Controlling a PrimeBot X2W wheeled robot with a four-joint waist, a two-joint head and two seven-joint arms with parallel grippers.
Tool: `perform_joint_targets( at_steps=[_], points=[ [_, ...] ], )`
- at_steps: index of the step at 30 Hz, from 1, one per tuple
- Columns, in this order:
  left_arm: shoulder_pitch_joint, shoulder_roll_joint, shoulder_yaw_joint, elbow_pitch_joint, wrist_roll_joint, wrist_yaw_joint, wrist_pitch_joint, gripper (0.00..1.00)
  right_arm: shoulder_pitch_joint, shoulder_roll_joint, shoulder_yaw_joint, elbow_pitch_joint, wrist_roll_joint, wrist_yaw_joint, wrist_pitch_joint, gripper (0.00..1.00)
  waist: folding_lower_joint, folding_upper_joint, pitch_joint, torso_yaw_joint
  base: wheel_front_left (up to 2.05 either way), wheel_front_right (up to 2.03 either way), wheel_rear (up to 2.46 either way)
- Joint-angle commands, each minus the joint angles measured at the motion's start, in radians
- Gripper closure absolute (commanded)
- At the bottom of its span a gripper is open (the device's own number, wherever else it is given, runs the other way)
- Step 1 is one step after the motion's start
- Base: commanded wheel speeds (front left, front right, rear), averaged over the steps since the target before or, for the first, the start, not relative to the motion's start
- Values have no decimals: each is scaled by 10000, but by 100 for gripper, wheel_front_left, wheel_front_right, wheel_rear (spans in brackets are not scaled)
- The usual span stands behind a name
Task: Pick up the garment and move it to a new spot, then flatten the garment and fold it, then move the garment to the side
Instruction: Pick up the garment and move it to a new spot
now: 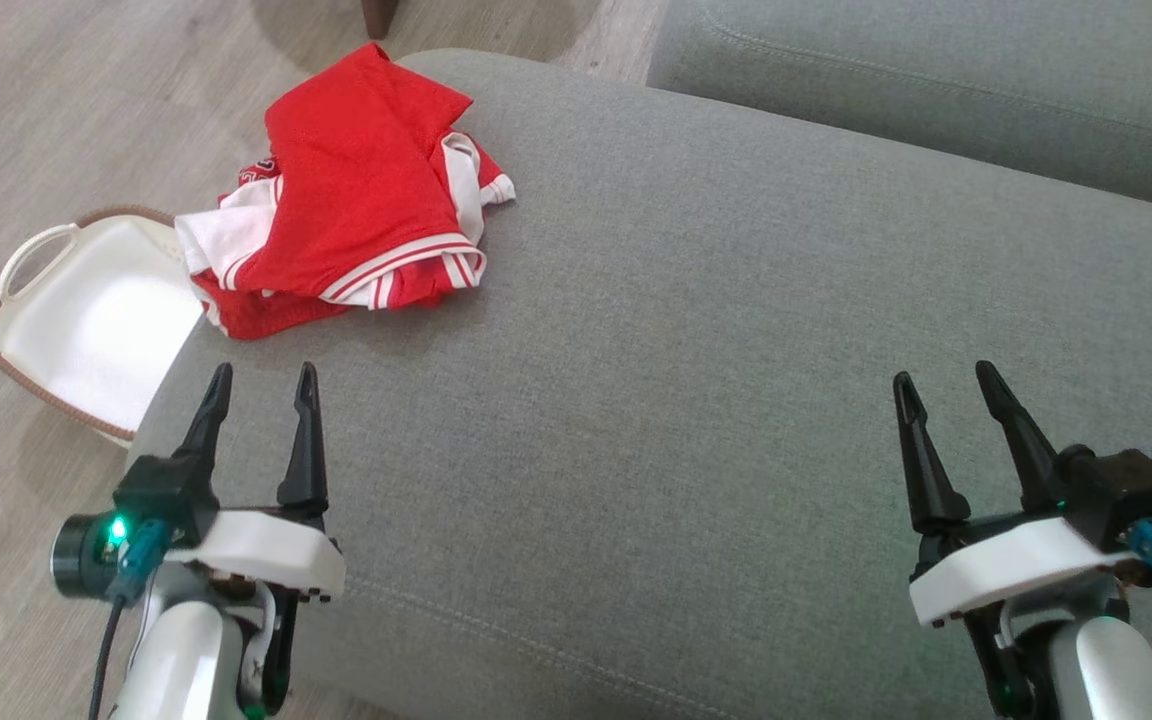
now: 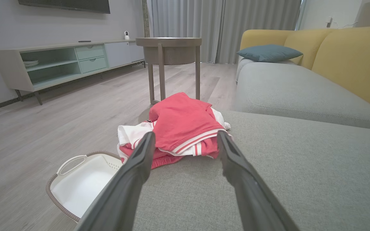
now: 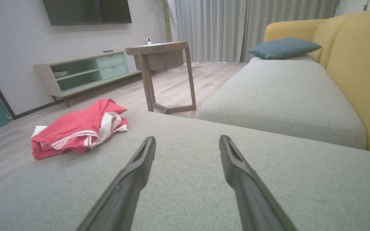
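Well, the garment point(image 1: 356, 190) lies bunched just ahead of the left gripper point(image 1: 262, 385), jaws apart; right gripper point(image 1: 948, 385) likewise spread, well aside

My head camera sits high above both grippers and looks steeply down on the grey cushion point(image 1: 686, 400), with the left gripper point(image 1: 266, 370) at lower left and the right gripper point(image 1: 943, 372) at lower right, fingers pointing up the view. The left wrist camera sits low behind the left gripper point(image 2: 185, 134), looking almost level along its fingers, near the garment point(image 2: 181, 123) straight ahead of the tips; the basket point(image 2: 72, 160) lies below and left of them. The right wrist camera faces the same way from behind the right gripper point(image 3: 187, 138), farther off: the garment point(image 3: 75, 128) lies well ahead and left of its tips. All three views share the grey cushion and garment point(image 1: 366, 190); both wrist views share the side table point(image 2: 169, 48) beyond.
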Motion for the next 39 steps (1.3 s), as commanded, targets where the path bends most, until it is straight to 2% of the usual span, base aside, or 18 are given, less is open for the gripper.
perform_joint_targets(
  at_steps=[1, 10, 18, 23, 30, 34, 39],
  points=[
    [-366, 170, 356, -423, -126, 84, -120, 0, -389, -103, 214, -411, -52, 77, 18, 0, 0, 0, 43, 39, 0, 0, 0],
    [-599, 73, 453, -523, -227, 80, -120, 0, -510, -216, 206, -645, -23, 77, 180, 0, 0, 0, 476, -22, 0, 0, 0],
    [-2326, -11, 619, 78, -626, -268, -120, 0, -1126, -702, 29, -1525, -94, 77, 739, 0, 0, 0, 2285, -275, 0, 0, 0],
    [-3972, 107, 682, 1849, -966, -710, 47, 0, -1630, -1031, -87, -2002, -94, 77, 1022, 0, 0, 0, 3383, -534, 0, 0, 0],
    [-6269, 198, 537, 5167, -1573, -1363, 972, 0, -1965, -1225, -231, -2303, -13, 77, 1164, 0, 0, 0, 4238, -766, 0, 0, 0],
    [-7253, 312, 492, 6722, -1901, -1531, 1537, 0, -2092, -1282, -229, -2329, 44, 77, 1179, 0, 0, 0, 4423, -883, 0, 0, 0],
    [-8020, 472, 380, 7976, -2150, -1617, 1987, 0, -2101, -1300, -337, -2347, 66, 77, 1193, 0, 0, 0, 4431, -936, 0, 0, 0]
  ],
)
